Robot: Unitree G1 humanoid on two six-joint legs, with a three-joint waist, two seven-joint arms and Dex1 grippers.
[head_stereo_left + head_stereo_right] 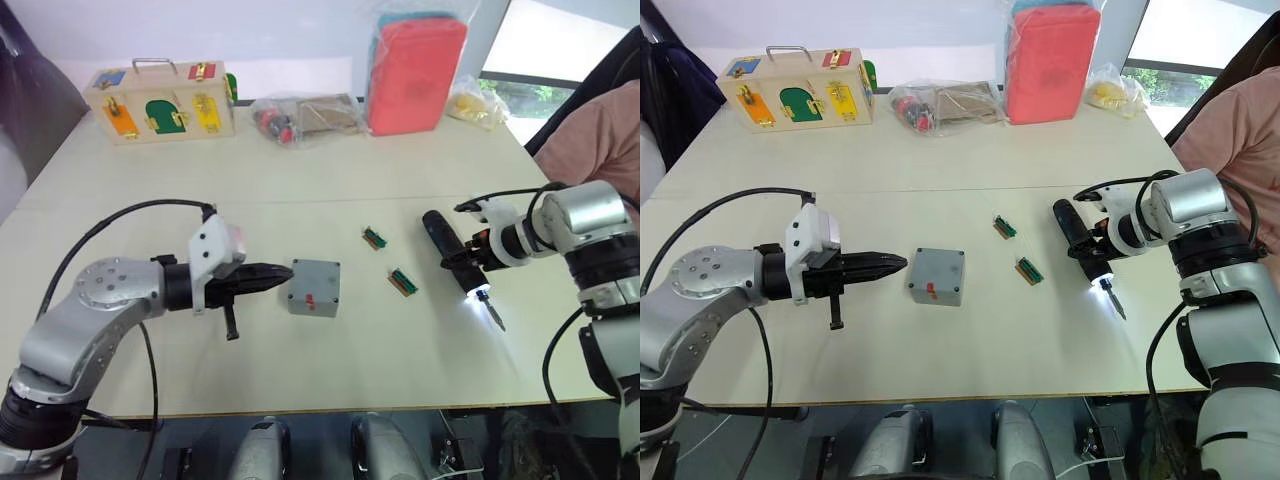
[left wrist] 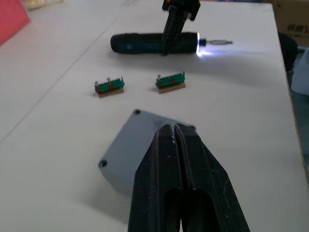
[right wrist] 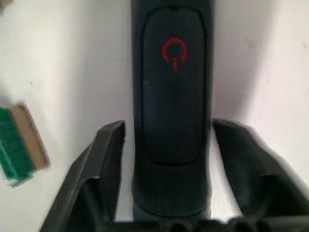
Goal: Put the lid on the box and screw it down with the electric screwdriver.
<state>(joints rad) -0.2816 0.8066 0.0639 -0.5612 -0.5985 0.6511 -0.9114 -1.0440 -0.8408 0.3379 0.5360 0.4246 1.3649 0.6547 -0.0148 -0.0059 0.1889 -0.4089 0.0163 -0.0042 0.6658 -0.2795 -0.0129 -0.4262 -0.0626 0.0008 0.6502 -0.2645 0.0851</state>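
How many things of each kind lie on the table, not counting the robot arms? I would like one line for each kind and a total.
Grey box with its lid on: 1
Electric screwdriver: 1
Green connector pieces: 2
Wooden latch box: 1
Red pack in plastic: 1
Clear bags with parts: 2
Total: 8

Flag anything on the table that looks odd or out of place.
The electric screwdriver lies flat on the table with its tip light glowing, though its bit touches no screw. The right pincer straddles it, open. The box sits square, lid on.
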